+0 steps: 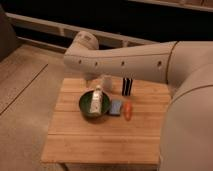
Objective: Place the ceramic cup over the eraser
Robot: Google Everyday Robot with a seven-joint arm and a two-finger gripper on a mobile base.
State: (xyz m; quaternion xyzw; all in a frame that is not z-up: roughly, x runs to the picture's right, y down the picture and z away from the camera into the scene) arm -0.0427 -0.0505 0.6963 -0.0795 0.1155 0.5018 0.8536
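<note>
The ceramic cup (106,82), plain white, stands upright near the table's back edge, its top partly covered by my arm. The eraser (127,86), a small black block with pale stripes, stands upright just to the cup's right, a small gap apart. My big white arm (125,62) stretches across the view from the right above both. My gripper is mostly hidden behind that arm, somewhere over the table's back left part near the cup, and only a fingertip shows just below the arm.
On the wooden table (100,137), a dark green bowl (87,106) holds a white bottle (97,99) in front of the cup. A flat light-blue pad (116,107) and an orange carrot-shaped thing (128,111) lie to its right. Floor surrounds the table on the left.
</note>
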